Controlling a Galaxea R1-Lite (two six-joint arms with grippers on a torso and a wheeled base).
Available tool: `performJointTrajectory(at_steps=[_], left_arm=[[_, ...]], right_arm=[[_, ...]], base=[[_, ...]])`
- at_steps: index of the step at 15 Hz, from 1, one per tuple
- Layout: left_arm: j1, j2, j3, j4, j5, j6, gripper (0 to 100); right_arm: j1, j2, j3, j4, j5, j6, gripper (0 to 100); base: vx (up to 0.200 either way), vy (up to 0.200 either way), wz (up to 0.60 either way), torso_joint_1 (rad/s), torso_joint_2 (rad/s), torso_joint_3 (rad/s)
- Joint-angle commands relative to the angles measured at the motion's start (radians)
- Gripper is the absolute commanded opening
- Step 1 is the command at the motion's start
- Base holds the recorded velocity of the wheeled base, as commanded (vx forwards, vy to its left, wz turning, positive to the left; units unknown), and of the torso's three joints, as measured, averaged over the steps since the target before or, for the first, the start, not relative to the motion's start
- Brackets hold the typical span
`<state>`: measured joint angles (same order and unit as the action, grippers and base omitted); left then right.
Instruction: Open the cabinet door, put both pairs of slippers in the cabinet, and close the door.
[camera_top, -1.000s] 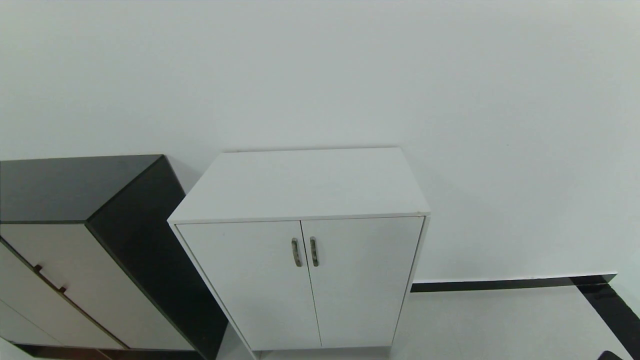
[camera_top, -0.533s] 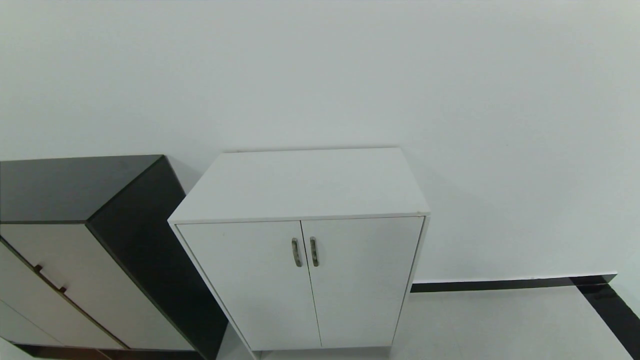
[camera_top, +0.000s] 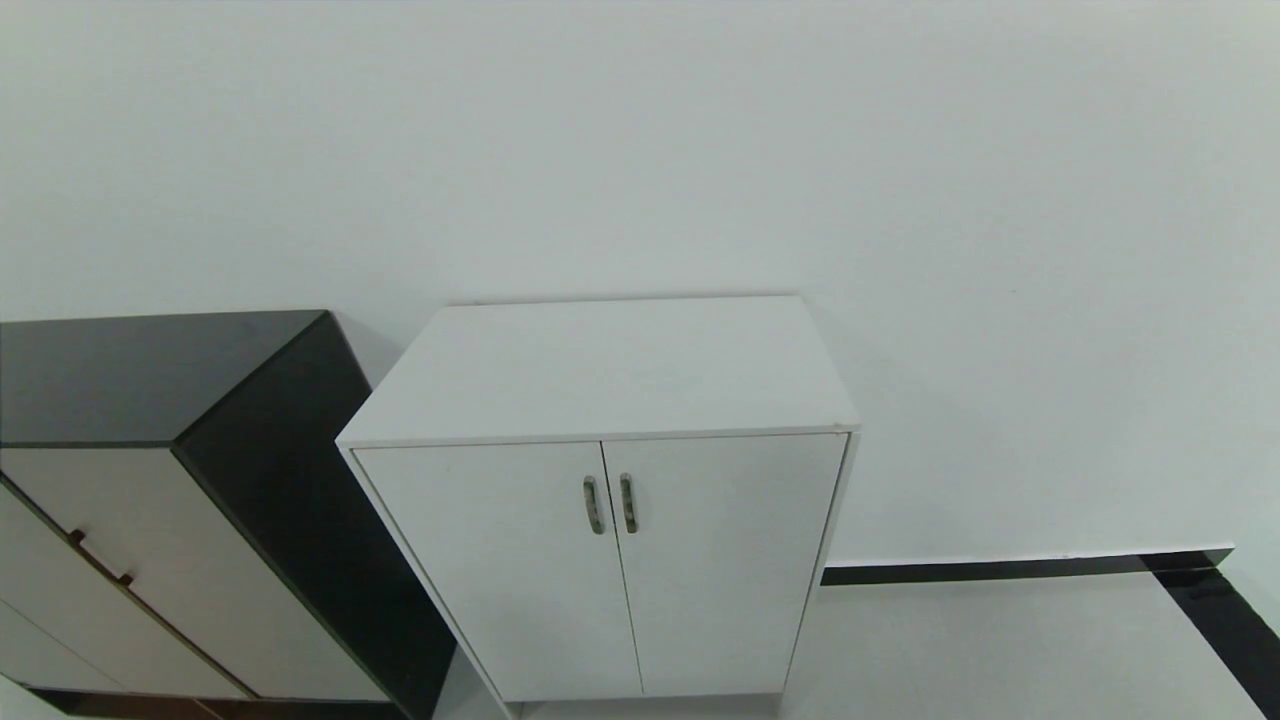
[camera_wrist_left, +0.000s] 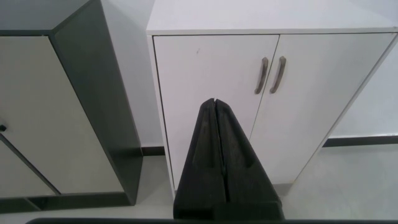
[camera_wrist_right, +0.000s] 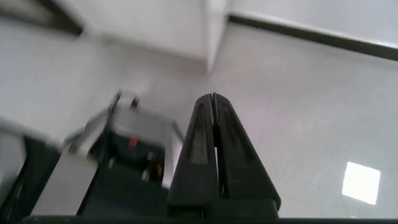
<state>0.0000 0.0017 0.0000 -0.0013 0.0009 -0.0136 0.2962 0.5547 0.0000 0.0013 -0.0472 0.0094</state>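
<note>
The white cabinet stands against the wall with both doors closed. Its two grey handles sit side by side at the middle seam. In the left wrist view my left gripper is shut with nothing in it. It is held in front of the cabinet, level with the left door and below the handles. My right gripper is shut and holds nothing. It hangs over the pale floor, with a white cabinet corner farther off.
A black-topped cabinet with pale fronts stands close on the left of the white one. A black skirting strip runs along the wall on the right, above bare floor.
A dark tip that showed at the lower right corner of the head view a second ago has gone out of the picture. The cabinet and its doors have not moved.
</note>
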Motion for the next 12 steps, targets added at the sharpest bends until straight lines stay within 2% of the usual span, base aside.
performJointTrajectory(at_steps=[1,7,12], left_arm=[[0.000,0.000,0.000,0.000,0.001,0.000,0],[0.000,0.000,0.000,-0.002,0.002,-0.002,0],[0.000,0.000,0.000,0.000,0.002,-0.002,0]], right_arm=[[-0.147,-0.191,0.000,-0.001,0.000,0.001,0],[-0.290,-0.426,0.000,-0.001,0.000,0.003,0],[-0.302,-0.507,0.000,-0.001,0.000,0.003,0]], base=[[0.000,0.000,0.00,0.000,0.00,0.000],[0.000,0.000,0.00,0.000,0.00,0.000],[0.000,0.000,0.00,0.000,0.00,0.000]])
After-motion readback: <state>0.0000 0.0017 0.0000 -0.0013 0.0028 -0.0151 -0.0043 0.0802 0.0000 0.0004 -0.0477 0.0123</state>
